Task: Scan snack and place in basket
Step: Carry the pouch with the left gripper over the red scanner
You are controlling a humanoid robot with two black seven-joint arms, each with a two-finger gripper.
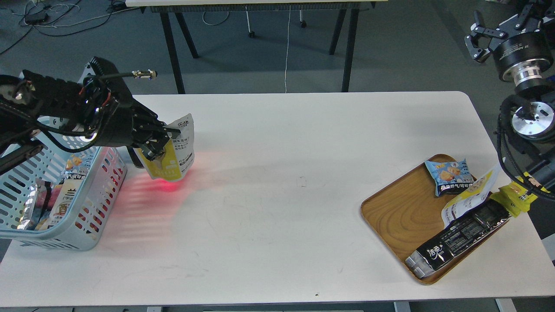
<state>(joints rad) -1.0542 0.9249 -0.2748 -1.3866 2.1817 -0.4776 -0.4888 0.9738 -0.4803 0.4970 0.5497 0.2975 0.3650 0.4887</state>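
Note:
My left gripper point(162, 141) is shut on the snack point(175, 154), a yellow and white foil pouch, and holds it above the table just right of the basket point(97, 236). The pouch hangs tilted, white printed side toward me. Red scanner light falls on the table under it and on the basket's slotted wall. The pale blue basket stands at the table's left edge with several packets inside. My right gripper point(481, 37) is raised off the table's far right corner, its fingers spread and empty.
A brown wooden tray point(401, 212) at the right holds a small blue packet point(448, 175), a yellow and white pouch point(470, 197) and a long black packet point(459, 238). A second table's legs stand behind.

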